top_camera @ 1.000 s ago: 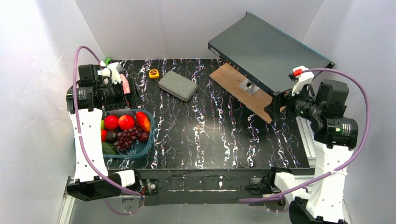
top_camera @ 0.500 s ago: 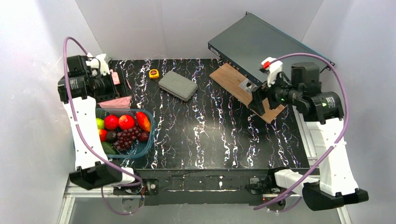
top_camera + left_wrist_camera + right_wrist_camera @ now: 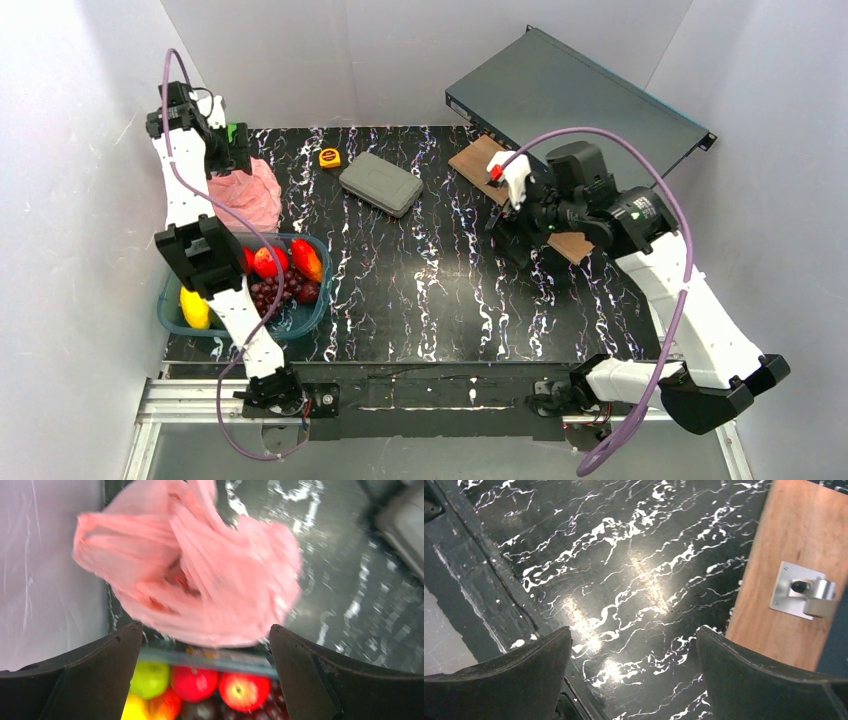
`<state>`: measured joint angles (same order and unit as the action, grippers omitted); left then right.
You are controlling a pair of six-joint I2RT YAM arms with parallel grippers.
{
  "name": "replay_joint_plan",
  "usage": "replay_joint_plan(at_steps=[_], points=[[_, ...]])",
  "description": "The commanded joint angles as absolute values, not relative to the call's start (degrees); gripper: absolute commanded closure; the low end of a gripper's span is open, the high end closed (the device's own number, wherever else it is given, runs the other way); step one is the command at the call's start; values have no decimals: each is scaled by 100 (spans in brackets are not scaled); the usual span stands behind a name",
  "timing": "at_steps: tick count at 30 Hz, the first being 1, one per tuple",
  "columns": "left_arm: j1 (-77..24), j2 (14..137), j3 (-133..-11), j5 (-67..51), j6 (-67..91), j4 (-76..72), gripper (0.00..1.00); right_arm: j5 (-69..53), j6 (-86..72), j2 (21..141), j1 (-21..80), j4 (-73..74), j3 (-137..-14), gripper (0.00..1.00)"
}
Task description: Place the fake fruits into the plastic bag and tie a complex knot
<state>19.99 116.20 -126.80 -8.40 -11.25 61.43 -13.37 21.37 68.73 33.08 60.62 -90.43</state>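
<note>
Plastic bag [image 3: 200, 580] lies crumpled beside teal tub [image 3: 225, 659].

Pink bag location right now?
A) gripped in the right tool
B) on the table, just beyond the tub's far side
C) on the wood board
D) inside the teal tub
B: the pink plastic bag lies on the black table just past the far rim of the teal tub, while the right tool is open over bare tabletop.

Just beyond the left gripper [image 3: 205, 630], the plastic bag [image 3: 200, 575] is showing badly blurred; the fake fruits [image 3: 194, 682] nearer it are running off the frame's bottom edge.
</note>
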Motion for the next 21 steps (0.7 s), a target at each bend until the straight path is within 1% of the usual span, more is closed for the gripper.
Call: replay_joint_plan(at_steps=[1, 3, 5, 6, 10, 12, 13, 15, 21], points=[[1980, 12396, -13145, 59, -1318, 5794, 1, -1190, 2203, 6798, 3700, 5583, -8762, 0], [1979, 12733, -13142, 62, -1287, 5695, 1, -1216, 2126, 6734, 3766, 5394, -8646, 0], [1971, 12961, -13023, -303, -1279, 5644, 2, -1259, 2033, 6615, 3779, 5163, -8489, 0], [1964, 13029, -12934, -503, -1274, 5614, 8, -1289, 2009, 6520, 3779, 5027, -8357, 0], [1947, 13137, -12722, -1183, -1240, 5594, 52, -1478, 1999, 5947, 3783, 4254, -7577, 0], [1953, 12981, -12736, -1600, -1145, 5674, 76, -1626, 1995, 5667, 3788, 3982, -7238, 0], [1958, 12825, -12681, -1876, -1114, 5690, 85, -1684, 1983, 5561, 3788, 3895, -7116, 0], [1932, 12371, -12529, -2448, -1007, 5637, 100, -1783, 1925, 5395, 3793, 3767, -6934, 0], [1809, 10936, -12010, -4215, -251, 5578, 100, -1990, 1708, 5213, 3812, 3387, -6728, 0]])
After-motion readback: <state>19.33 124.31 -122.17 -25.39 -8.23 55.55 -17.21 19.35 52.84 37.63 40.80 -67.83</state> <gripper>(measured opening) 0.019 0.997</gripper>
